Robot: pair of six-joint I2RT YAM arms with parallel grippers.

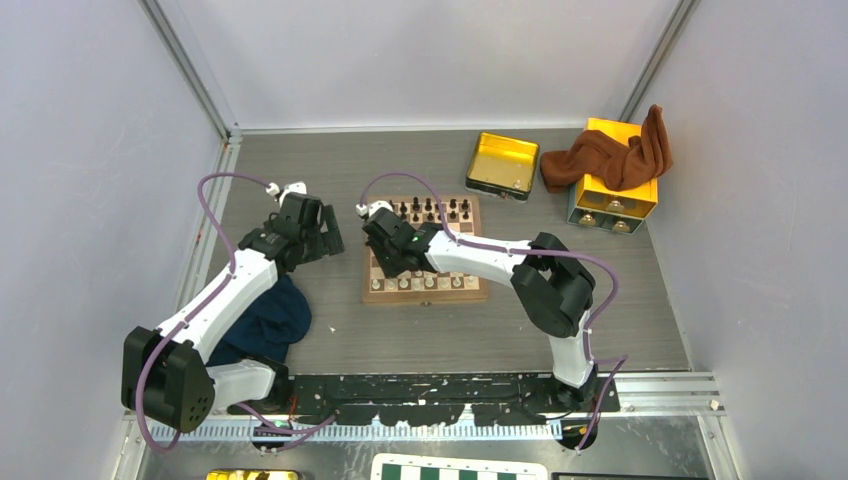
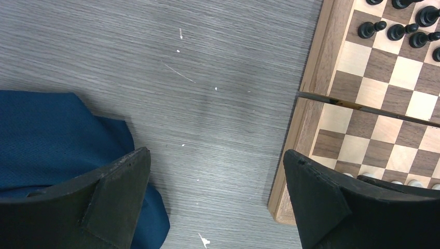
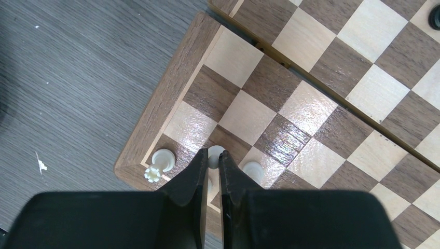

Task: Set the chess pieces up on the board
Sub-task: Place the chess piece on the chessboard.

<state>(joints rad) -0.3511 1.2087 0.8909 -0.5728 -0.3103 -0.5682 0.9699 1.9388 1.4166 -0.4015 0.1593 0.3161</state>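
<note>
On the board (image 1: 430, 298), dark pieces (image 1: 432, 210) stand on the far rows and white pieces (image 1: 425, 283) along the near row. The right gripper (image 3: 213, 157) pinches one white piece (image 3: 216, 150); the left gripper (image 2: 215, 171) is spread wide and empty. Setup is likely nearly done.

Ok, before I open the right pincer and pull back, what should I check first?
1. Right pincer closed on the held white piece: ok.
2. Held white piece seated on its square: cannot tell, the fingers hide its base.
3. Corner piece and neighbouring pawn apart from the fingers: ok.
4. Left pincer open, over the table beside the board, off every piece: ok.
5. Dark pieces standing in the far rows, away from the right pincer: ok.
</note>
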